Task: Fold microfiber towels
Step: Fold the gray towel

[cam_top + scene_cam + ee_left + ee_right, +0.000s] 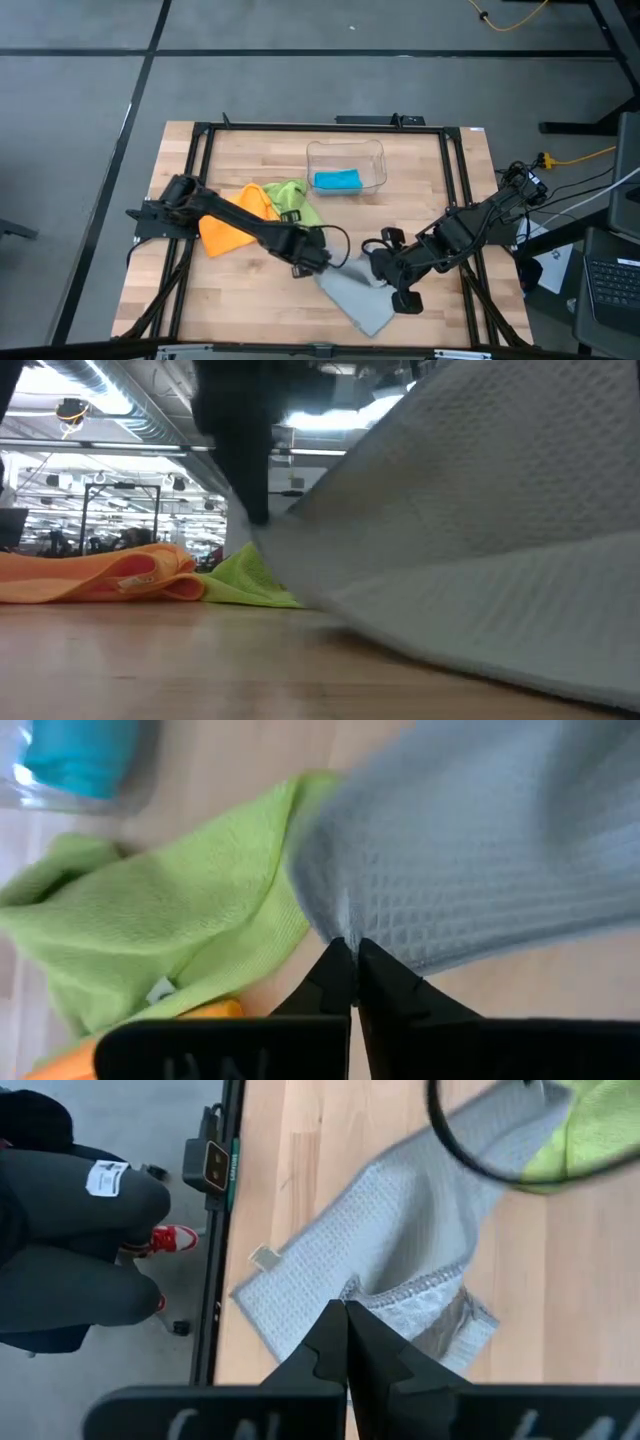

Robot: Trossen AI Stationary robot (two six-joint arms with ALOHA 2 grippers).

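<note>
Altogether four microfiber towels are showing, one of each colour, along with two arms and one clear plastic bin [372, 152]. Three of the towels are lying out on the wooden table [250, 310], and the fourth, the teal blue towel [337, 180], is sitting folded inside the bin at the far middle of the table. The orange towel [232, 222] and the lime green towel [291, 201] are lying crumpled and touching each other on the left half, the green one nearer the bin. The pale grey-blue towel [355, 293] is lying toward the near edge, right of centre, partly lifted between the two grippers.

The left gripper [352, 952] is reaching in from the left and is pinching a corner of the pale grey-blue towel, fingers clenched on the fabric, just beside the edge of the green towel. The right gripper [345, 1312] is coming in from the right and is clamping a hemmed edge of the same grey-blue towel, fingers pressed together on it.

Beyond the near table edge, a person's bent legs [70, 1240] in dark trousers and a red shoe [175, 1238] are showing on the floor.
</note>
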